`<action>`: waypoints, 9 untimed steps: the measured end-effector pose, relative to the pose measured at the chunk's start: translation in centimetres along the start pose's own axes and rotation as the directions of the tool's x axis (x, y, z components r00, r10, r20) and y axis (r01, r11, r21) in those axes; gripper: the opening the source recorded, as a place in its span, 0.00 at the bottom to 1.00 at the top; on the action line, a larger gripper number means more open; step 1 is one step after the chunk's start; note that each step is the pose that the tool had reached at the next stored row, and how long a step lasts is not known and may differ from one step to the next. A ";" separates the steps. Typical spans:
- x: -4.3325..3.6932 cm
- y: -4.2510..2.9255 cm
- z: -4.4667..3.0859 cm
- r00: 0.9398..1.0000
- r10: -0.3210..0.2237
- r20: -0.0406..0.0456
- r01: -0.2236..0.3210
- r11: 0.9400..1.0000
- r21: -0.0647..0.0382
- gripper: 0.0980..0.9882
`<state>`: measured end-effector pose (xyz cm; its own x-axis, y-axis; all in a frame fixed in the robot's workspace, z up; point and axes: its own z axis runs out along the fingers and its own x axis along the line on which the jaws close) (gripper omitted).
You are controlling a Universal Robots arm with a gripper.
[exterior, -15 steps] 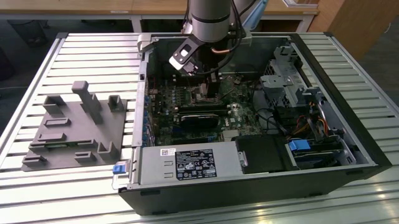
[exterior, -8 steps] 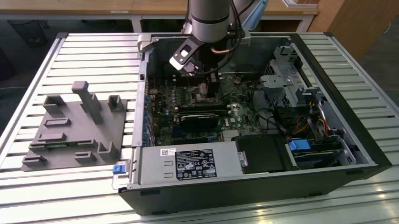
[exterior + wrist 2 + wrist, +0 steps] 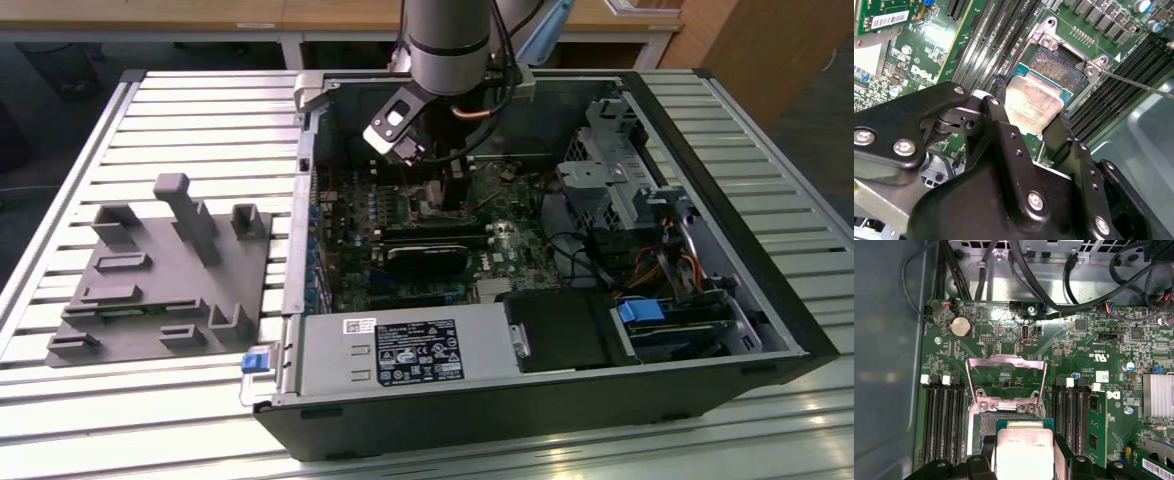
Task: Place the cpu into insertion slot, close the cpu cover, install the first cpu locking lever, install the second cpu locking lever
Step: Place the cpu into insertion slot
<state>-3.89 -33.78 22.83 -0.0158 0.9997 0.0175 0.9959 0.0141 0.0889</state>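
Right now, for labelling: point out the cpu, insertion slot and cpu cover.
cpu (image 3: 1033, 105), second wrist view, middle of metal top.
insertion slot (image 3: 1061, 70), second wrist view, dark contact field.
cpu cover (image 3: 1006, 361), first wrist view, frame's far bar.

Light falls bright from overhead across the slatted table (image 3: 134, 420), washing its near slats almost white, while the open computer case (image 3: 787, 330) keeps the motherboard (image 3: 354, 235) in soft shade. In both wrist views the cpu (image 3: 1035, 100) (image 3: 1024, 452) catches a pale glare.
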 end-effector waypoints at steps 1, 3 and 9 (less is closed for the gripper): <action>0.00 0.00 0.03 1.000 0.000 0.000 0.000 1.000 0.000 0.50; 0.00 -0.01 0.07 1.000 0.000 0.000 0.000 1.000 0.000 0.50; 0.00 -0.02 0.21 1.000 0.000 0.000 0.000 1.000 0.000 0.50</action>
<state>-3.89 -33.78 22.62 -0.0158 0.9997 0.0176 0.9959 0.0141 0.0890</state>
